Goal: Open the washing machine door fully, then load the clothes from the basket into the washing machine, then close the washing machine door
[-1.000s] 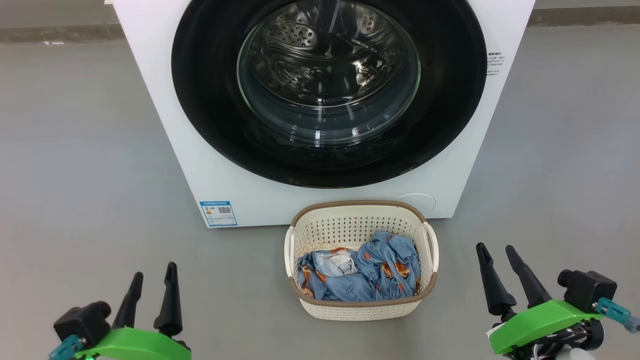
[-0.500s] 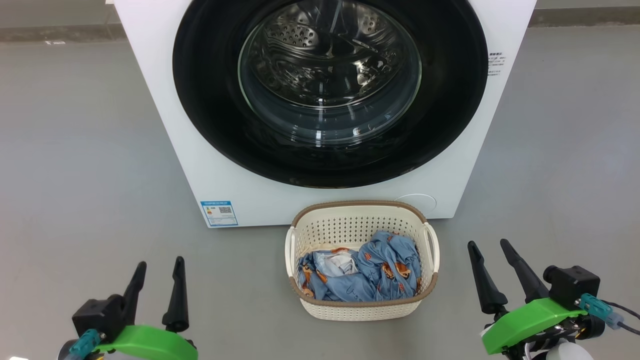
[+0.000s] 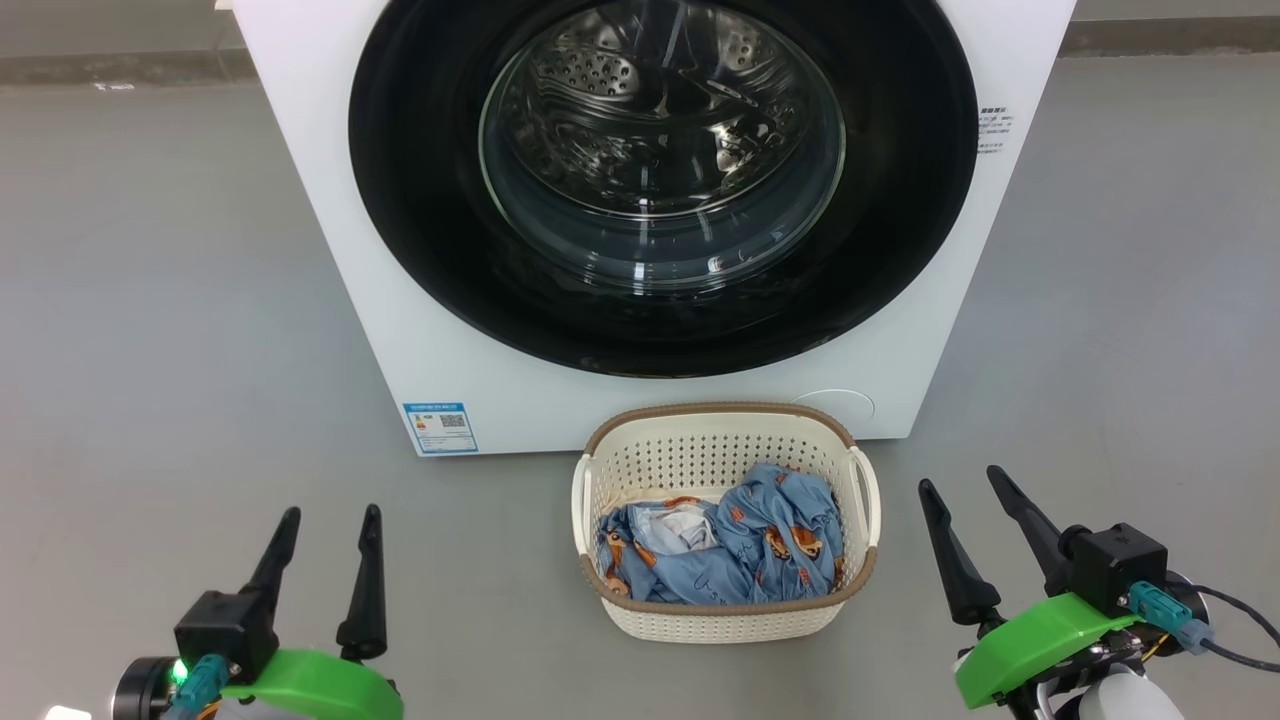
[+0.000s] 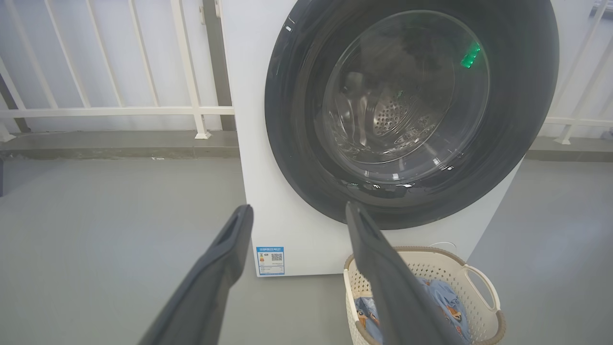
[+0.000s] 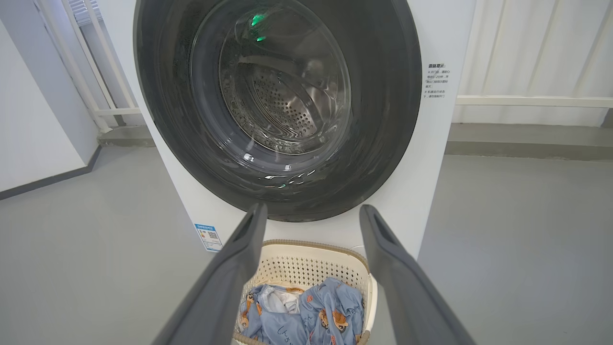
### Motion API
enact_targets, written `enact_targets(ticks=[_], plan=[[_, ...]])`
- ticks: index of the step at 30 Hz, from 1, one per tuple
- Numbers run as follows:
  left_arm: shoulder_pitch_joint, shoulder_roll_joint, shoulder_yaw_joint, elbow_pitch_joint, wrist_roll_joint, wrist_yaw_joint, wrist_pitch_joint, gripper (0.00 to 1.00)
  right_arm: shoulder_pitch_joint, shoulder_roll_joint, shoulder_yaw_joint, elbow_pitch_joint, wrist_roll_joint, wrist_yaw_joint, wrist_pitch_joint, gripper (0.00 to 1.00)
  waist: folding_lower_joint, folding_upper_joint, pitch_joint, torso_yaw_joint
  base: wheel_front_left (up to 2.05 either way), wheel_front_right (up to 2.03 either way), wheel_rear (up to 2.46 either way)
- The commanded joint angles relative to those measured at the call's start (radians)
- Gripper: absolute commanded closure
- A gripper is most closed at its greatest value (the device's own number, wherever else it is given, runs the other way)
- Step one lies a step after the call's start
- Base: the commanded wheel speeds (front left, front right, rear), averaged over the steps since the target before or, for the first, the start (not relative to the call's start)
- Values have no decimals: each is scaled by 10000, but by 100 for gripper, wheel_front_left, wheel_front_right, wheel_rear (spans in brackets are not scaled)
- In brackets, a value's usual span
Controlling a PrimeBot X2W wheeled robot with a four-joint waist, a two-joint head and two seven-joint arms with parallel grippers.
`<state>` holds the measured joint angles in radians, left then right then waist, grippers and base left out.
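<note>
Hovering low: my left claw (image 3: pixel 331 512) and my right claw (image 3: pixel 959 478) hang over the grey floor (image 3: pixel 150 350), one on each side of the basket (image 3: pixel 720 625), and neither touches it.
Left claw: released, both dark fingers spread wide, nothing between them.
Right claw: released as well, fingers splayed, nothing held.
Between the claws: the basket sits a little ahead of my fingertips. Its far brown rim is just beside the foot of the washing machine (image 3: pixel 400 330). Bare floor shows past each side handle, so there is a clear gap from either claw to its wall.
Load: the clothes (image 3: pixel 740 545) lie bunched across most of the basket's floor, below the rim. They are inboard of both claws, blue with a white patch showing.
Straight ahead: the washing machine door (image 3: pixel 662 170) sits shut, flat on the white front, up and beyond both claws. Its wide black rim runs close to the cabinet's side edges, and its lower curve ends just above the basket's far rim.
Ahead of the left claw: the blue label sticker (image 3: pixel 440 427) marks the machine's lower front corner, with the cabinet's vertical edge right there.
Room, outer left: open floor runs away from my left claw to a white railing (image 4: pixel 143 110) on a low kerb.
Room, outer right: open floor past my right claw, reaching a grey kerb (image 5: pixel 527 139) under a pale wall.
</note>
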<state>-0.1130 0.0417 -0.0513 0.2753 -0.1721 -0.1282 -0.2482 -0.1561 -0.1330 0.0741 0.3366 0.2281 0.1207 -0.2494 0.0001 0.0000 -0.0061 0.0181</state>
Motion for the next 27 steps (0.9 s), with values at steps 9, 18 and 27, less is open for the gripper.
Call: enact_targets(ticks=[9,18,27], plan=[[-508,250,294,-263,60,-25,-135,0,-378,-107,245,-161,-80,100,-124,0,0,0,-51,-4,0,0,0],[-515,249,330,-286,54,-25,-135,0,-356,-99,215,-165,-97,100,-124,0,0,0,-53,-10,0,0,0],[-529,231,384,-279,83,-25,-136,0,-371,-89,157,-196,-96,100,-124,0,0,0,-56,-17,0,0,0]])
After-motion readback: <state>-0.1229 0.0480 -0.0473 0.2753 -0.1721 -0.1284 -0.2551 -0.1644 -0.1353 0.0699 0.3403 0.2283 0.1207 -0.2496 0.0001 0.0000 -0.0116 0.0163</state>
